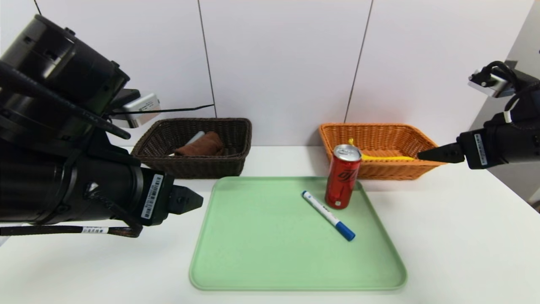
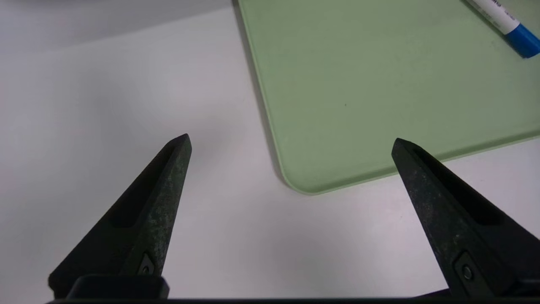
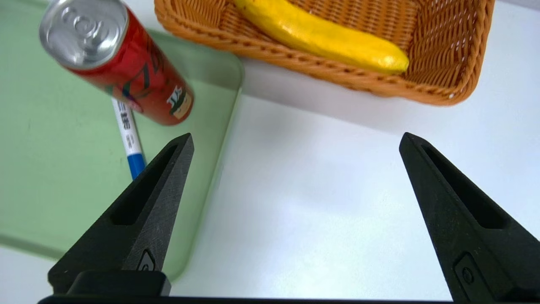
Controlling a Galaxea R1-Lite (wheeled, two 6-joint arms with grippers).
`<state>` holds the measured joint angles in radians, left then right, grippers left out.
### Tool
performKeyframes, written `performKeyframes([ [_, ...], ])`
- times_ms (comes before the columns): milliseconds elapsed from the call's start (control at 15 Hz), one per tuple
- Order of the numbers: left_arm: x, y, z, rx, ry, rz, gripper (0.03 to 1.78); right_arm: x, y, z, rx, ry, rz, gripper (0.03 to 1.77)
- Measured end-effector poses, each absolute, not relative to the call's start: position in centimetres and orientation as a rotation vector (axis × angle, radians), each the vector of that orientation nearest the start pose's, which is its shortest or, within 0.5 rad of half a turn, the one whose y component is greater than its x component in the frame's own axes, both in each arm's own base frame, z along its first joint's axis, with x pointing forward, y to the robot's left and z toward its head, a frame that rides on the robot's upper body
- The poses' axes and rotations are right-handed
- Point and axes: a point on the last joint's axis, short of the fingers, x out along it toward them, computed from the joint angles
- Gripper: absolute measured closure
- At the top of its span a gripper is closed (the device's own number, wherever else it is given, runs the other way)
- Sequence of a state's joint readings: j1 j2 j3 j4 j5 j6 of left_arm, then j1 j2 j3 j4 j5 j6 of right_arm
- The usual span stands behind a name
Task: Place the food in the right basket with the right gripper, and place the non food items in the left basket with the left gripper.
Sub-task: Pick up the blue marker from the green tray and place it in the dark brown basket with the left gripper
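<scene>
My left end effector point(image 2: 291, 137): spread, beside tray point(image 1: 295, 236) | my right end effector point(image 3: 297, 134): spread, near orange basket point(image 3: 447, 90) | banana point(image 3: 329, 36): in orange basket | can point(image 1: 344, 176), marker point(image 1: 328, 215): on tray

Small white letters on the red drink can point(image 3: 143, 76) look like "JJS"; print on the marker point(image 1: 322, 211) and both arms' point(image 1: 105, 190) barcode stickers point(image 1: 152, 196) is illegible.

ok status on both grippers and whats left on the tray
Left gripper open, empty, left of tray. Right gripper open, empty, near orange basket. Can and marker on tray. Nothing blocking either.
</scene>
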<state>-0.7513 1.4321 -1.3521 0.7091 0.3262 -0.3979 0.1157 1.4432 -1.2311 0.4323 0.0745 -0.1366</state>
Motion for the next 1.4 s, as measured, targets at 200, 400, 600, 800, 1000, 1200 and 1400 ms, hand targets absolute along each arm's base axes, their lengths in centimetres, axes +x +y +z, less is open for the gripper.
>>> performKeyframes([
  [200,17.5,-15.7,28.1,0.013,0.712,-0.279,0.12,21.6,2.8,27.1,-0.142,0.632,0.233,0.11],
  [400,18.0,-18.2,27.5,0.027,0.729,-0.322,0.12,20.8,2.8,26.8,-0.144,0.633,0.237,0.11],
  [600,18.2,-20.2,26.9,0.046,0.747,-0.350,0.12,19.9,3.5,26.6,-0.163,0.632,0.279,0.11],
  [800,18.5,-21.3,26.2,0.064,0.766,-0.359,0.12,19.3,4.3,26.3,-0.175,0.635,0.315,0.11],
  [1000,19.1,-23.1,26.2,0.020,0.781,-0.357,0.12,19.2,4.4,26.3,-0.173,0.637,0.322,0.11],
  [1200,20.2,-26.1,26.0,-0.024,0.810,-0.349,0.12,19.1,4.4,25.9,-0.171,0.650,0.320,0.10],
  [1400,21.0,-29.3,25.2,-0.062,0.852,-0.330,0.12,19.1,4.2,25.3,-0.170,0.672,0.310,0.10],
])
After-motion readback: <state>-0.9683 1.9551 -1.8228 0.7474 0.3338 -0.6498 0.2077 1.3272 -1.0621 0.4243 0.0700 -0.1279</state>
